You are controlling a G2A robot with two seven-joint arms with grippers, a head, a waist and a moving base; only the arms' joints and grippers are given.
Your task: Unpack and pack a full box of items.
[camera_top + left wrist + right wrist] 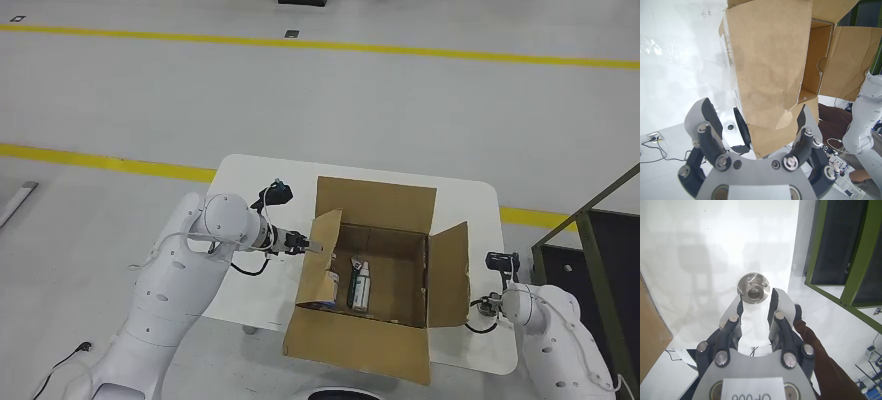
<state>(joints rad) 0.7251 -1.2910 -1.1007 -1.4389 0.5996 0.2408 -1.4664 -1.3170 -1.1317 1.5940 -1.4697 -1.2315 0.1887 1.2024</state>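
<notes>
An open cardboard box (375, 345) stands on the white table (260, 190) with its flaps spread. Inside it lie a white bottle (360, 285) and a blue-and-white pack (325, 290). My left gripper (308, 246) is at the box's left flap (768, 66). It is open (758, 119), with the flap's torn lower corner between its fingers (712, 117). My right gripper (488, 300) is to the right of the box, low over the table. It is open (757, 302), and a round metal flange (753, 291) lies on the table at its fingertips.
A green metal rack (590, 250) stands just past the table's right edge, close to my right arm (829, 275). The box's right flap (450, 275) stands up between the box and my right gripper. Bare table lies left of the box.
</notes>
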